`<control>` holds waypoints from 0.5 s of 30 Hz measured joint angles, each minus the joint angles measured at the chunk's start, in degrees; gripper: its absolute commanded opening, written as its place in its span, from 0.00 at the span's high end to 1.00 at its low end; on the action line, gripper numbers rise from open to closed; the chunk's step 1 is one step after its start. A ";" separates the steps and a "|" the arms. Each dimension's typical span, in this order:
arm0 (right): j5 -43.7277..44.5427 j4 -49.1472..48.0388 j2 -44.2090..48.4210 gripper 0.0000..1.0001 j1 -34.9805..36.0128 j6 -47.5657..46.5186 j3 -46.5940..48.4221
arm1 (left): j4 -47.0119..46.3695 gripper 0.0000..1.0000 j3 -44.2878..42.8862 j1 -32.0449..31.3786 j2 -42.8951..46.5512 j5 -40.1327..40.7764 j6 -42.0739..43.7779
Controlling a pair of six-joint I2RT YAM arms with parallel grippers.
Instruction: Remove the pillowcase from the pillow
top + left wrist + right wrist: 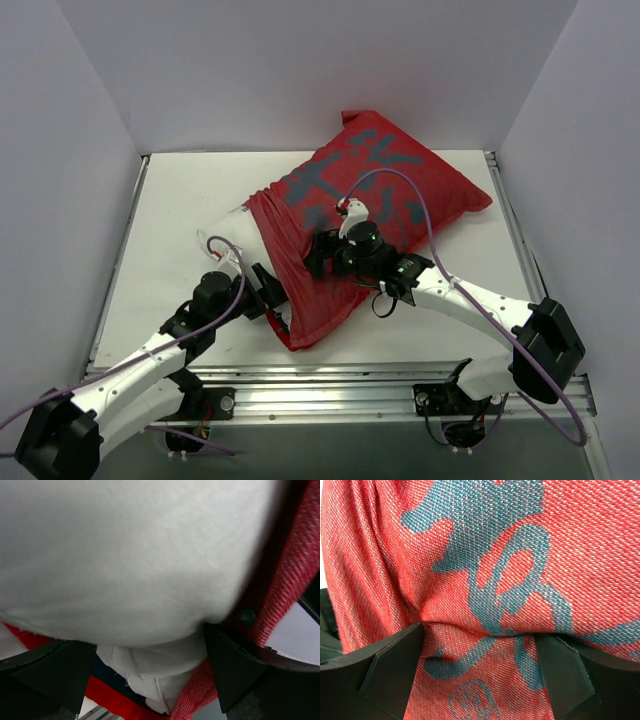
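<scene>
The red pillowcase [390, 180] with dark grey marks lies diagonally across the table, stuffed full. A corner of the white pillow [228, 228] sticks out of its open end at the left. My left gripper [270, 298] is at that open end. In the left wrist view it [150, 645] stands open, with the pillow [125, 555] bulging between the fingers and the pillowcase hem [295, 580] along the right finger. My right gripper [325, 255] rests on top of the pillowcase [470, 545]. It [480, 632] is open, fingers pressed into the cloth with a creased fold between them.
White walls close in the white table [180, 200] at the back and on both sides. A metal rail [350, 395] runs along the near edge by the arm bases. A purple cable [420, 200] loops over the pillowcase from the right arm.
</scene>
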State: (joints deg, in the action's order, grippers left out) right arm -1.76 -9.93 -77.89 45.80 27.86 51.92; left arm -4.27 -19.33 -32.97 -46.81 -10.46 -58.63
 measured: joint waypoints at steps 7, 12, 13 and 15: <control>0.22 0.87 0.02 0.13 0.44 -0.04 -0.04 | -5.81 0.33 -0.57 -4.92 -8.63 3.02 -0.83; 2.47 1.60 0.57 0.13 2.27 -0.55 -0.09 | -6.51 0.97 -1.14 -5.73 -9.35 5.95 -0.85; 3.39 1.60 0.96 0.13 2.93 -0.70 -0.31 | -6.14 0.98 -1.68 -5.86 -9.35 6.27 -0.55; 5.29 1.75 2.45 0.13 4.24 -0.72 -1.22 | -4.59 0.98 -3.19 -6.29 -9.46 6.91 0.31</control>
State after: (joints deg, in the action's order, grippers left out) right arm 3.53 -8.19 -75.44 50.04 27.14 50.70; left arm -8.86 -22.52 -39.27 -56.27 -3.55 -58.33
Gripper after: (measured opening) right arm 0.872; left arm 0.053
